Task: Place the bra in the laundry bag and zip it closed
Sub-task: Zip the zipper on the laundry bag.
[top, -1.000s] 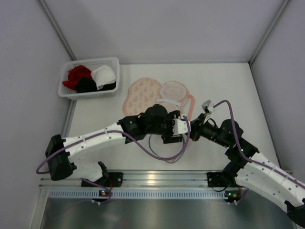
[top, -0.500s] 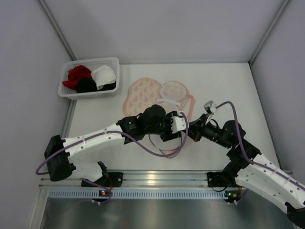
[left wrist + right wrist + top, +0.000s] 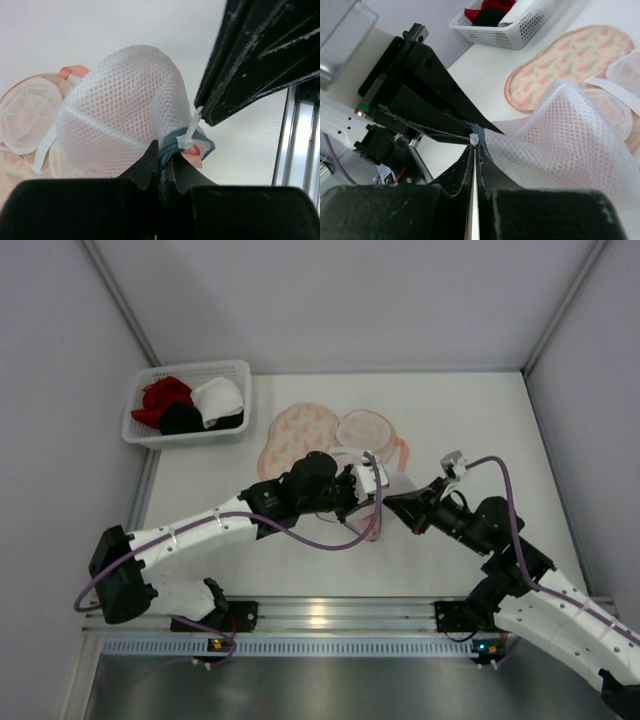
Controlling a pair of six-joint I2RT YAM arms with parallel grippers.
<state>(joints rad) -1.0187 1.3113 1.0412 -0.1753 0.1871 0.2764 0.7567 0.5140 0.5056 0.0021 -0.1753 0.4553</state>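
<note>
Presently, on the near side of the laundry bag [image 3: 295, 435], the two arms meet over the worktop [image 3: 480, 420] at the bag's raised edge. The left tool [image 3: 165, 155] has its fingers pressed together on the blue zip edge of the bag, with a fold of the bag's white mesh [image 3: 120, 100] bulging up just beyond them. The right tool [image 3: 474, 145] faces it tip to tip. Its fingers are also pressed together, pinching the bag by the small white tie [image 3: 192, 127] on the zip. The bag is not zipped. A separate peach floral piece lies flat on the worktop on the far left of the raised mesh. The bra [image 3: 365, 430] rests beside that floral piece, touching it, directly beyond the raised mesh, with a pink strap trailing on its right. Whether it sits fully inside the bag cannot be told. Well left of the bag and farther back stands a white basket [image 3: 195, 367] holding red, black and white garments.
</note>
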